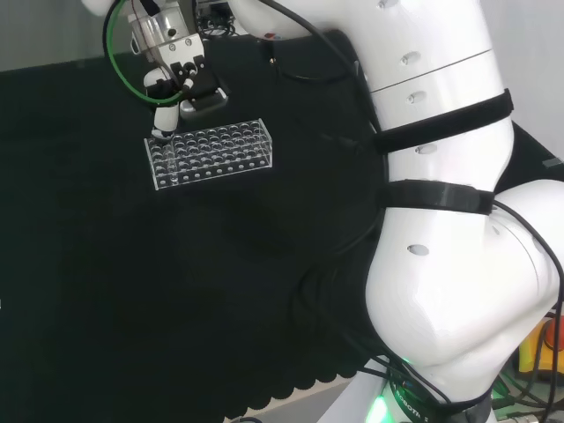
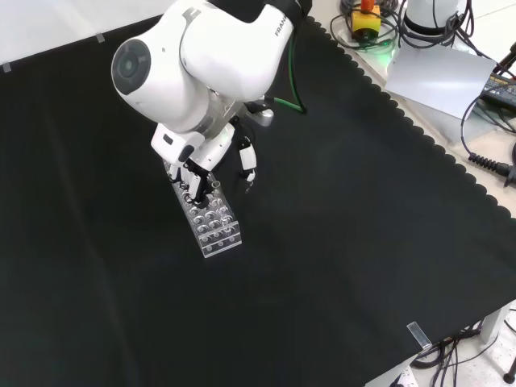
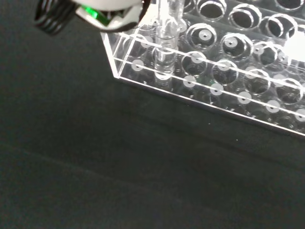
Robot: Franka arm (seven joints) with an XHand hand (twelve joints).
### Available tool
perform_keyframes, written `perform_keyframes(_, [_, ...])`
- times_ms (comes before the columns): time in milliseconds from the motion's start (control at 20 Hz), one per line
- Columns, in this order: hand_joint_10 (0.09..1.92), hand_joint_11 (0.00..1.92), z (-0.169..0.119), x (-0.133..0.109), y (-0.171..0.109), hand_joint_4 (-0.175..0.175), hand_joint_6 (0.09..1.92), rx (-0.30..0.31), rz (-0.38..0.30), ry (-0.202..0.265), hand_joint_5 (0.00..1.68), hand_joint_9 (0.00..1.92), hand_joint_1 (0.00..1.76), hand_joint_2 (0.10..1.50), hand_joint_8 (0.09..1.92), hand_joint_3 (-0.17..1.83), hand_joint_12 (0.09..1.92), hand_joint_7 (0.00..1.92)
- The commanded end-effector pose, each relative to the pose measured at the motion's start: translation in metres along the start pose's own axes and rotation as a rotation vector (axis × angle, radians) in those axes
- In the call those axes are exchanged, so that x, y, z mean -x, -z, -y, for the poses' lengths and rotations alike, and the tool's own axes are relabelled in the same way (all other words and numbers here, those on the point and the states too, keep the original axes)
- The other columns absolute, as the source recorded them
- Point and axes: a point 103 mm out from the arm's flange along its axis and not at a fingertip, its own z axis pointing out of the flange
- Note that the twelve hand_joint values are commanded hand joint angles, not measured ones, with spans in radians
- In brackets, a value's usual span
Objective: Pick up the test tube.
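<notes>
A clear test tube (image 3: pixel 165 47) stands upright in a hole one column in from the end of a clear plastic rack (image 3: pixel 228 71). The rack (image 1: pixel 211 152) lies on the black cloth, and its other visible holes look empty. My hand (image 1: pixel 176 84) hangs over the rack's left end in the head view, fingers pointing down and curled round the tube's upper part. In the front view the hand (image 2: pixel 197 169) sits over the far end of the rack (image 2: pixel 216 230), with one finger (image 2: pixel 247 169) spread off to the right. The tube's bottom rests inside the rack.
The arm's white links (image 1: pixel 441 176) take up the head view's right. A green cable (image 1: pixel 113 53) loops by the wrist. The cloth's scalloped edge (image 2: pixel 435 153) runs down the front view's right, with cables and boxes beyond it. A small clear clip (image 2: pixel 418 334) sits at the near edge.
</notes>
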Motion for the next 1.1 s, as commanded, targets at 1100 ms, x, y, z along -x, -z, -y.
perform_keyframes(1100, [0.49, 0.79, -0.034, -0.008, 0.0, -0.136, 0.67, 0.118, -0.14, -0.047, 1.18, 1.39, 1.17, 0.85, 0.42, 0.34, 1.27, 1.59])
